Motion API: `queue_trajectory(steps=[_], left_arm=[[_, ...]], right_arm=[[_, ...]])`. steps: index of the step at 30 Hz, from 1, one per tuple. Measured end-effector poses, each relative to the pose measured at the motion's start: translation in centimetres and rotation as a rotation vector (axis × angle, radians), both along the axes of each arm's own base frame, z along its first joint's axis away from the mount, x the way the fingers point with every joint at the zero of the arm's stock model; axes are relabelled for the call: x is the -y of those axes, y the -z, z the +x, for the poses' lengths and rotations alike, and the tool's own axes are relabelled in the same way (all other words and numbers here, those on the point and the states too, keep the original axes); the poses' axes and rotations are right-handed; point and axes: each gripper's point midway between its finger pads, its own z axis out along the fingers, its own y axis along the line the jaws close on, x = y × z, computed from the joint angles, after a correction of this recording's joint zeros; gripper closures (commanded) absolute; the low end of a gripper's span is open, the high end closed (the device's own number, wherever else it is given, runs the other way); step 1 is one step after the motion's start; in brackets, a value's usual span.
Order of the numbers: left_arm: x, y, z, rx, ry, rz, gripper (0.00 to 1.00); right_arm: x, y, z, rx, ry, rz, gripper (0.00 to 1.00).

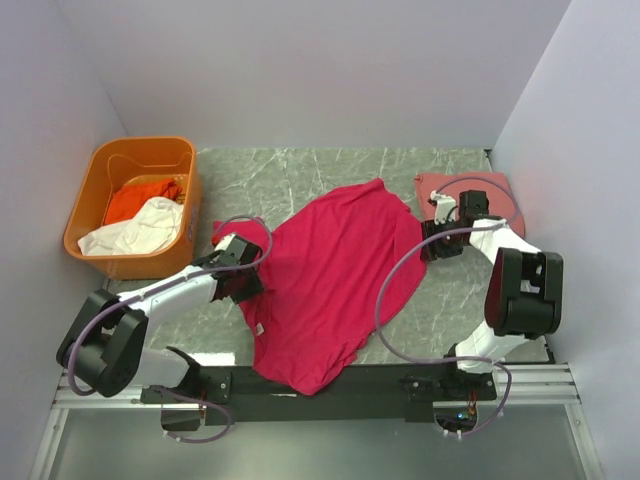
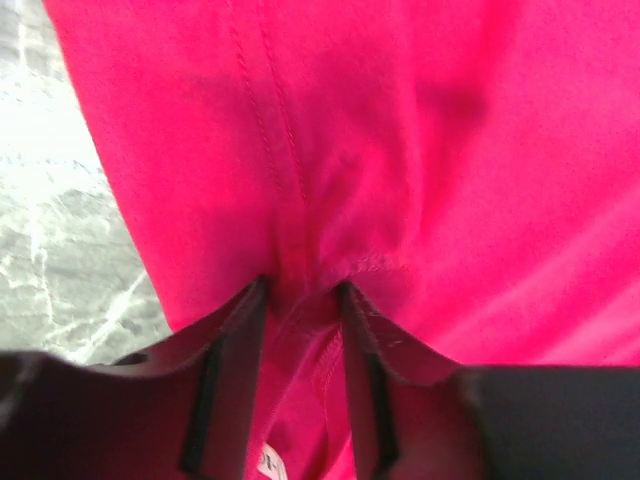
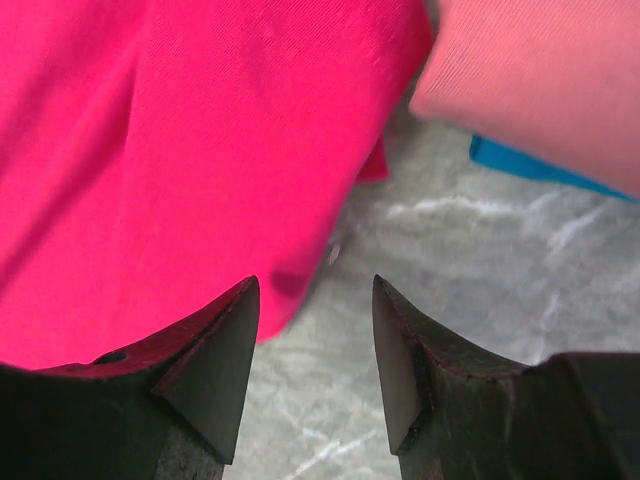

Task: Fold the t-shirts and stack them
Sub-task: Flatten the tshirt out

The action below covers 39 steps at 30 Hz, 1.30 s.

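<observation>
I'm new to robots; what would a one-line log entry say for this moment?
left tool: pinching fold of large crimson-pink cloth t-shirt | right tool: open, empty, at shirt's edge | shirt: not yet folded

Pinks on veined grey
We see a crimson-pink shirt (image 1: pixel 330 290), a salmon shirt (image 3: pixel 540 80) and a blue shirt (image 3: pixel 520 160) on the grey-green, white-veined tabletop (image 1: pixel 300 175); the orange tub (image 1: pixel 140 145) shows an orange shirt (image 1: pixel 135 200) and a white shirt (image 1: pixel 130 235).

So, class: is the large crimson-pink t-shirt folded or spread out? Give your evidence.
Spread out, not folded. The top view shows the crimson-pink t-shirt lying open and rumpled across the table, without neat folded edges.
</observation>
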Motion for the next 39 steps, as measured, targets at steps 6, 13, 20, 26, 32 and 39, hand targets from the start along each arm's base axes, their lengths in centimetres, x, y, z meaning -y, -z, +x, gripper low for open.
queue_trajectory(steps=[6,13,20,26,32,39], left_arm=[[-0.7,0.1,0.6,0.022,-0.023,0.034,0.71],[-1.8,-0.2,2.0,0.050,-0.064,0.024,1.00],[-3.8,-1.0,2.3,0.078,-0.130,0.016,0.99],[-5.4,-4.5,1.9,0.182,-0.227,-0.058,0.95],[-6.8,-6.7,0.8,0.231,-0.305,-0.096,0.78],[-7.5,-8.9,-0.2,0.249,-0.285,-0.077,0.36]], right_arm=[[-0.7,1.0,0.6,-0.055,0.011,0.054,0.57],[-1.2,1.3,-0.7,-0.102,-0.025,0.079,1.00],[0.1,0.1,-3.8,-0.095,-0.074,-0.035,1.00],[2.5,-1.8,-9.1,-0.062,-0.139,-0.223,1.00],[3.2,0.0,-15.4,-0.220,-0.236,-0.279,0.95],[3.3,-2.7,-17.5,-0.233,-0.311,-0.290,0.52]])
